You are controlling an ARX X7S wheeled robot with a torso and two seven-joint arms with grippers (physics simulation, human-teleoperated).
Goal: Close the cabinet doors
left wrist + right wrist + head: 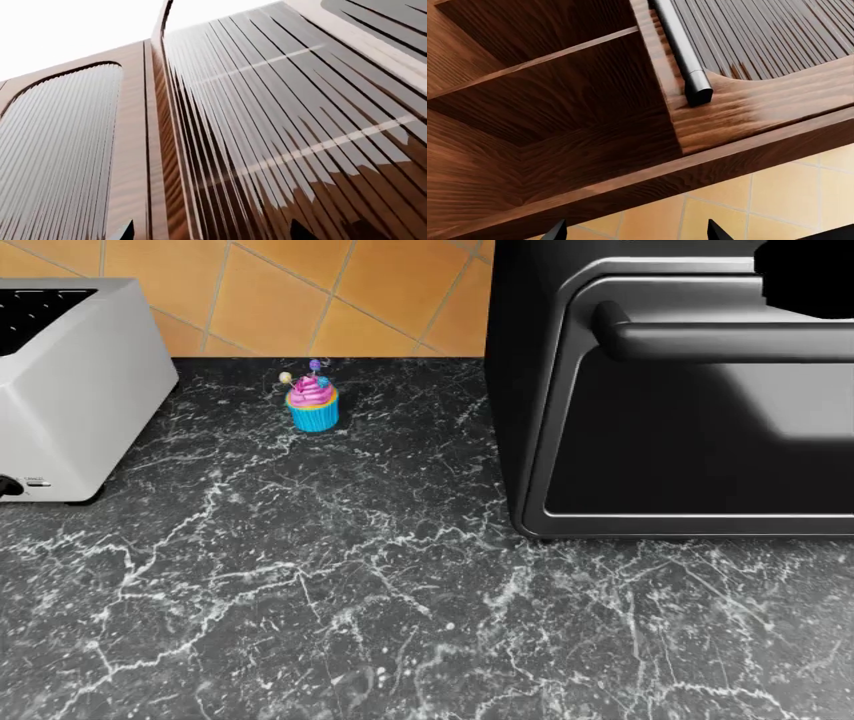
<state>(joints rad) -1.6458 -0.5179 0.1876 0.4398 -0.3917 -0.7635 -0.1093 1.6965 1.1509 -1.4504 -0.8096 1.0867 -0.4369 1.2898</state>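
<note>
Fingertips of the right gripper are just poking into view, standing wide apart and gripping nothing, below the open cabinet shelf and a door's bar handle; the left gripper is showing only two tips, spread, facing ribbed-glass cabinet doors; their edges are running out of frame.

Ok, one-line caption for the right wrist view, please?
Right gripper below a walnut cabinet: interior shelf exposed, ribbed door with metal bar handle alongside.
</note>
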